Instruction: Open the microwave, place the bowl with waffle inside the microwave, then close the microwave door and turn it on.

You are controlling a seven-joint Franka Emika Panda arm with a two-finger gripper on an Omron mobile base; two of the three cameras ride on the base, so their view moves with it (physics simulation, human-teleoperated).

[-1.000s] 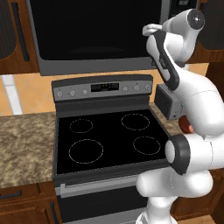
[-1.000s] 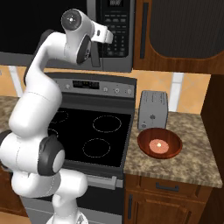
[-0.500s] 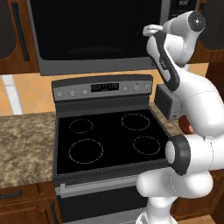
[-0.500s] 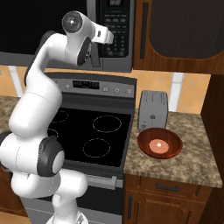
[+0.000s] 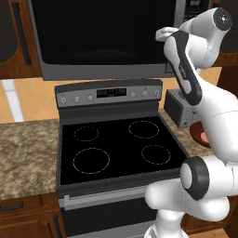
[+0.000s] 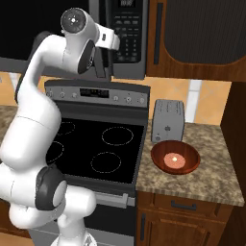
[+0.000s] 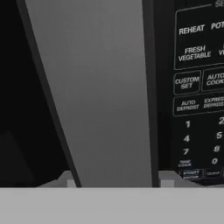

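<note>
Microwave door (image 7: 105,92): slightly open, its grey steel right border directly ahead of my gripper (image 7: 116,178), dark glass to one side, keypad strip (image 7: 197,96) to the other; to open it well, I judge my fingers must close squarely on this edge before pulling outward. My arm is raised high, wrist level; whether the jaws grip anything I cannot tell. Bowl (image 6: 175,157) with waffle (image 6: 174,159): far below, on the counter (image 6: 211,178).

Robot's pincer (image 7: 116,183) narrows its jaws at the grey steel border of the wide dark-glass microwave door (image 7: 105,92).
</note>
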